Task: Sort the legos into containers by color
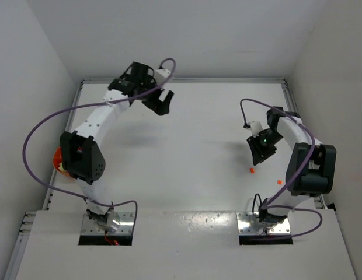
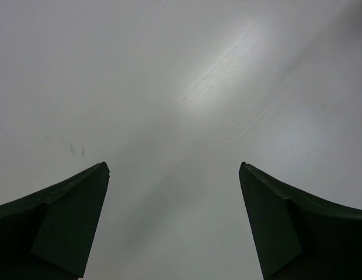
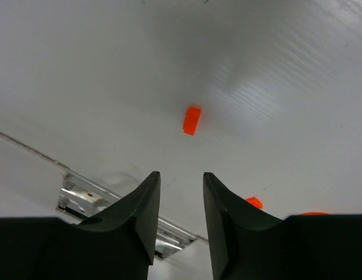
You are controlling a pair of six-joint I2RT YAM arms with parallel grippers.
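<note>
Left claw: the left gripper (image 1: 162, 105) stands wide with nothing between its fingers. Its own wrist view (image 2: 174, 169) shows only bare table (image 1: 198, 128) beneath.
Why there: it hangs in the upper left-centre of the overhead frame, well apart from every brick. I judge it free and waiting, not set up for a pick.
Right claw: the right gripper (image 3: 181, 175) is narrow, with a slim gap and nothing held. It points down at the table in the right-centre of the overhead frame (image 1: 255, 160).
Why so: a tiny brick needs only a small gap, and the fingers frame the brick ahead, so this looks like lining up for a pick.
Orange brick: the first orange brick (image 3: 192, 120) lies on the table in the middle of the right wrist frame, just above the finger gap and untouched. Overhead it sits just below the claw (image 1: 251, 170).
Second orange brick: the second orange brick (image 1: 279, 182) lies to the lower right of the first, near the right arm's elbow. It shows at the lower right of the wrist frame (image 3: 254, 202).
Bowl: the orange bowl (image 1: 57, 160) sits at the left edge of the overhead frame, mostly hidden behind the left arm. Its compartments cannot be seen. It is well apart from both bricks, so any pick means a carry across the table.
Other colours: a bit of yellow-green shows inside the bowl, but no purple or blue bricks show.
Writing: no brand, label or readable text anywhere.
</note>
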